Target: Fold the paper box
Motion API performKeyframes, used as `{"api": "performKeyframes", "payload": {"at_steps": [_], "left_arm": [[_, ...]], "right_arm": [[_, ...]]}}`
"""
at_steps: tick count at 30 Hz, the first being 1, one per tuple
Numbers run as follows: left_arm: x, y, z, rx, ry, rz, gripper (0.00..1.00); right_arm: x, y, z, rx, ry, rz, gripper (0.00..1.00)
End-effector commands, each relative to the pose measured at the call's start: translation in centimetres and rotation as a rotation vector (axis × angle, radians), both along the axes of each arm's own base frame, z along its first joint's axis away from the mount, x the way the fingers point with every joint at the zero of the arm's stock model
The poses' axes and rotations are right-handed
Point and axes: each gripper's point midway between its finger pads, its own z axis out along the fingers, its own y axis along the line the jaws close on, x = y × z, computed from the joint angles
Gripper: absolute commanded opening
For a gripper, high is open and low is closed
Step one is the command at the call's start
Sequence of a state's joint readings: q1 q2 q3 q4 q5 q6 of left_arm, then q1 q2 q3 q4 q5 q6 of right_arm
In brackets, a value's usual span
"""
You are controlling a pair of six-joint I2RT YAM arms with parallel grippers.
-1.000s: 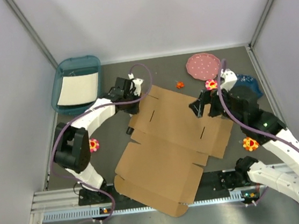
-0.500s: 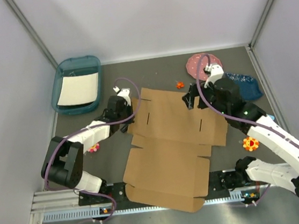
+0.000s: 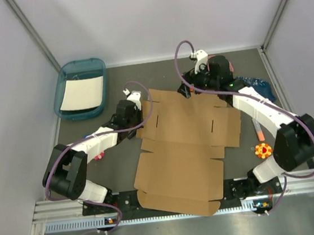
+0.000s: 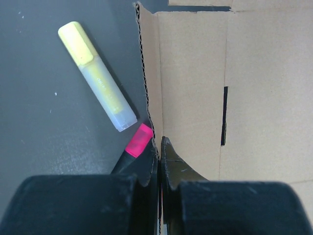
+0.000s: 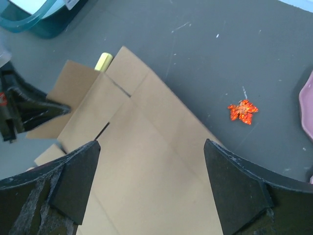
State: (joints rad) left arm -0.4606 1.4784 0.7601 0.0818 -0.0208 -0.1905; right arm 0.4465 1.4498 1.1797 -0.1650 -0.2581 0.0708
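The paper box (image 3: 187, 131) lies flat and unfolded in the middle of the table, a brown cardboard sheet with flaps and slots. My left gripper (image 3: 138, 118) is at its left edge. In the left wrist view it (image 4: 160, 147) is shut on the corrugated edge of a side flap (image 4: 195, 73). My right gripper (image 3: 187, 89) hovers over the sheet's far edge. In the right wrist view it (image 5: 151, 147) is wide open and empty above the cardboard (image 5: 146, 161).
A yellow highlighter (image 4: 98, 78) and a pink-tipped marker (image 4: 138, 139) lie by the left flap. A teal tray (image 3: 80, 89) with white paper stands far left. An orange leaf (image 5: 243, 110), a blue cloth (image 3: 259, 89), an orange marker (image 3: 257, 128) and a flower toy (image 3: 262, 151) lie to the right.
My right arm has swung from the sheet's right side to its far edge. The sheet has shifted and turned a little. My left arm still holds the left flap.
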Motion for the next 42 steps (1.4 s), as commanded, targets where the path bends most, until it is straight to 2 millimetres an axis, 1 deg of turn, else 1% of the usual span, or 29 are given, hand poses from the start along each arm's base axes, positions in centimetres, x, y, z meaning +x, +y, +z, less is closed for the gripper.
{"api": "performKeyframes", "payload": {"at_steps": [1,2,3,5,6,7,8,9,10,12,13,16,17,22,25,26,30,33,35,36,37,38,40,41,42], "left_arm": [[1.0,-0.5,2.5,0.079,-0.081,-0.049,0.0],[1.0,-0.5,2.5,0.084,-0.083,-0.053,0.0],[1.1,-0.5,2.7,0.083,-0.093,-0.053,0.0],[1.1,-0.4,2.9,0.086,-0.11,-0.037,0.0],[1.4,-0.7,3.6,0.068,-0.154,-0.029,0.0],[0.6,-0.7,3.3,0.062,-0.164,-0.033,0.0],[0.4,-0.8,3.4,0.05,-0.178,-0.027,0.0],[0.3,-0.7,3.6,0.051,-0.2,-0.011,0.0],[-0.2,-0.8,3.6,0.048,-0.222,-0.012,0.0],[-0.2,-0.6,3.4,0.064,-0.232,0.006,0.0],[-0.2,-0.6,3.3,0.069,-0.229,0.007,0.0],[-0.3,-0.9,3.4,0.073,-0.23,0.002,0.0],[-0.3,-0.9,3.4,0.075,-0.23,0.003,0.0],[-0.7,-0.9,3.3,0.07,-0.23,0.007,0.0],[-0.6,-0.9,3.1,0.08,-0.22,0.013,0.0],[-0.5,-0.7,3.2,0.083,-0.221,0.019,0.0],[-0.6,-0.6,3.0,0.085,-0.214,0.031,0.0],[-0.6,-0.6,2.9,0.078,-0.209,0.037,0.0],[-0.6,-0.6,2.9,0.075,-0.204,0.04,0.0],[-0.6,-0.6,3.0,0.072,-0.205,0.039,0.0],[-0.7,-0.6,2.8,0.073,-0.2,0.04,0.0],[-0.7,-0.6,2.9,0.073,-0.2,0.042,0.0],[-0.7,-0.5,3.0,0.074,-0.204,0.044,0.0],[-0.8,-0.4,3.0,0.073,-0.204,0.046,0.0],[-0.7,-0.5,3.2,0.072,-0.207,0.047,0.0]], "right_arm": [[1.8,0.5,2.4,0.116,-0.05,0.181,0.89],[2.1,0.4,2.0,0.1,-0.052,0.195,0.89],[2.5,0.3,0.9,0.09,-0.026,0.196,0.89],[3.1,0.6,0.7,0.101,0.005,0.217,0.88],[2.9,1.1,0.8,0.121,0.019,0.261,0.86],[3.4,1.5,0.3,0.123,0.04,0.273,0.85],[3.6,1.7,0.1,0.126,0.047,0.281,0.85],[3.9,1.7,-0.2,0.123,0.056,0.277,0.84],[4.3,1.7,-0.7,0.103,0.047,0.287,0.84],[4.5,1.6,-1.4,0.095,0.063,0.292,0.84],[4.8,1.5,-2.3,0.084,0.078,0.278,0.84],[5.3,1.2,-3.8,0.065,0.096,0.26,0.84],[5.5,1.2,-4.6,0.06,0.113,0.253,0.84],[4.9,1.7,-7.2,0.073,0.179,0.27,0.81],[4.4,2.0,-8.3,0.065,0.201,0.281,0.8],[4.3,2.1,-8.4,0.065,0.2,0.287,0.79],[4.3,2.5,-8.9,0.048,0.209,0.281,0.72],[4.0,3.2,-9.4,0.023,0.214,0.29,0.68],[3.4,3.9,-10.2,-0.006,0.224,0.311,0.65],[3.5,4.1,-10.2,-0.013,0.22,0.309,0.64],[3.3,4.6,-10.7,-0.022,0.229,0.317,0.63],[3.3,4.6,-10.8,-0.028,0.233,0.316,0.57],[3.1,5.1,-11.0,-0.039,0.23,0.325,0.52],[3.1,5.0,-11.1,-0.048,0.227,0.322,0.46],[3.1,4.9,-11.3,-0.059,0.227,0.311,0.44]]}}
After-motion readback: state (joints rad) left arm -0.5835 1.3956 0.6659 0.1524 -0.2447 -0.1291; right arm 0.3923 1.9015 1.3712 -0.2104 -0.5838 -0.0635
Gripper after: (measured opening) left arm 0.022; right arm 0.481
